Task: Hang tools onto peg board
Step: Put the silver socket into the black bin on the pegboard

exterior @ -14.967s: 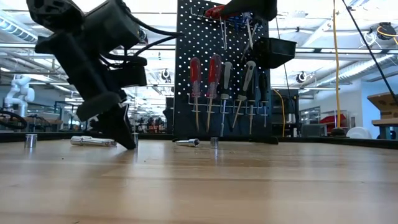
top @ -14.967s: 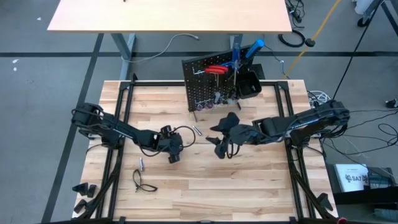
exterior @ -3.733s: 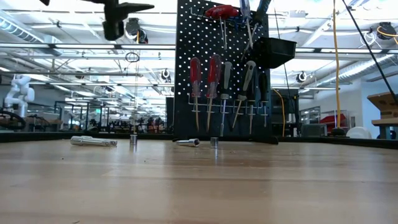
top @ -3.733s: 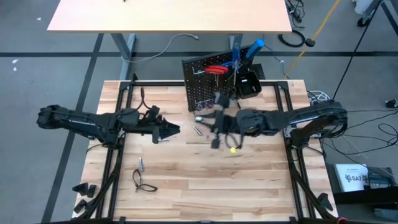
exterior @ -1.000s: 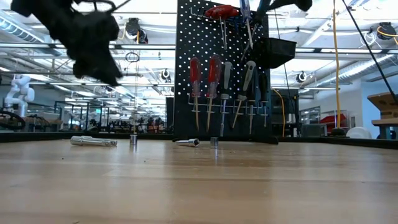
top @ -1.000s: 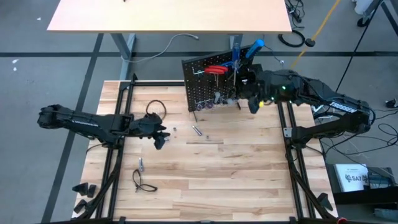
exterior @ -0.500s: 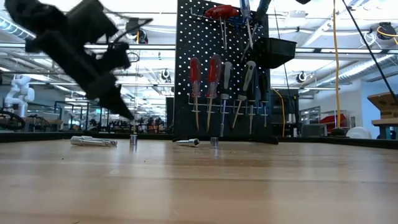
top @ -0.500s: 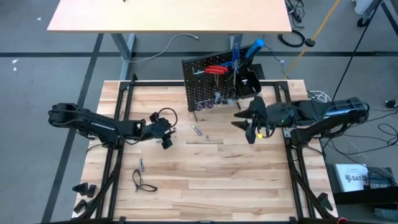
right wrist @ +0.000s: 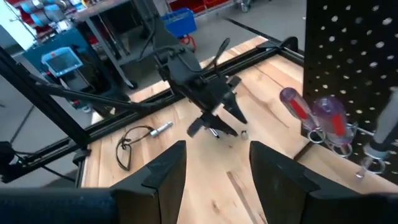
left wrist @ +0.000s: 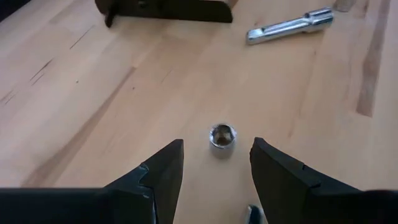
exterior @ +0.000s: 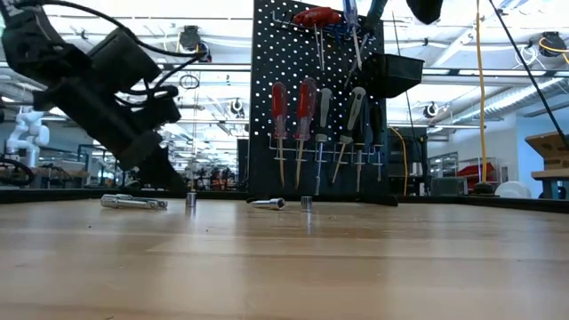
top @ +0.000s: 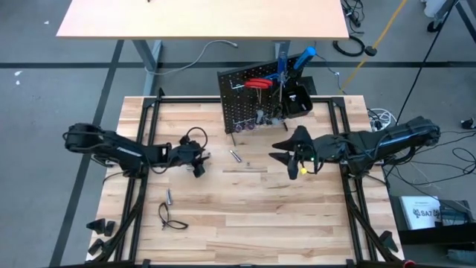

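While approaching: your left gripper [left wrist: 214,163] straddles the small silver socket bit [left wrist: 222,135] with jaws spread, ready to pinch.
Right gripper [right wrist: 211,163]: jaws apart, empty, waits near the black perforated peg board [top: 249,100].

Both arms are black, built of slim tubular links joined by chunkier rounded joints. A thin black cable loops loose above the left gripper [top: 198,169], whose dark wedge-shaped fingers [left wrist: 163,171] taper to blunt tips. The right gripper [top: 291,165] shows a small yellow spot beside its matching dark fingers [right wrist: 166,168].
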Action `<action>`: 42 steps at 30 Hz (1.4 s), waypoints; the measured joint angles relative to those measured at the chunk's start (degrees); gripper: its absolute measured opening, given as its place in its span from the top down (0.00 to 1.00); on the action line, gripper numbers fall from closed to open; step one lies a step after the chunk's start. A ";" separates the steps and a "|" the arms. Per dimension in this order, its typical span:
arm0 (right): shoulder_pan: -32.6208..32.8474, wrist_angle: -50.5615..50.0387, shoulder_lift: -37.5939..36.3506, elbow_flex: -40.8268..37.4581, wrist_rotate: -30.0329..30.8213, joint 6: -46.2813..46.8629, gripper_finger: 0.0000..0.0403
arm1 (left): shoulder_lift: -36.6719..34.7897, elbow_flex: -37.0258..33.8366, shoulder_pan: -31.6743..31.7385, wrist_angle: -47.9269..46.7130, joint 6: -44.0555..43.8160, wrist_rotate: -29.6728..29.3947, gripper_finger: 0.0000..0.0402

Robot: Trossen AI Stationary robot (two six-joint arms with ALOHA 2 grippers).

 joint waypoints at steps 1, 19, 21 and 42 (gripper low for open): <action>0.00 1.51 0.00 -1.00 -0.02 0.00 0.59 | 1.05 0.00 0.36 1.22 0.03 0.19 0.53; 0.00 4.57 0.00 -3.79 -0.13 3.72 0.59 | 14.36 0.52 2.94 14.03 -0.32 5.79 0.56; 0.00 4.57 0.00 -3.78 -0.13 3.71 0.59 | 14.54 0.63 2.95 13.86 -0.36 6.16 0.62; 0.66 5.26 1.96 -3.74 -6.77 6.87 0.59 | -0.62 8.76 2.80 26.06 -30.98 19.99 0.87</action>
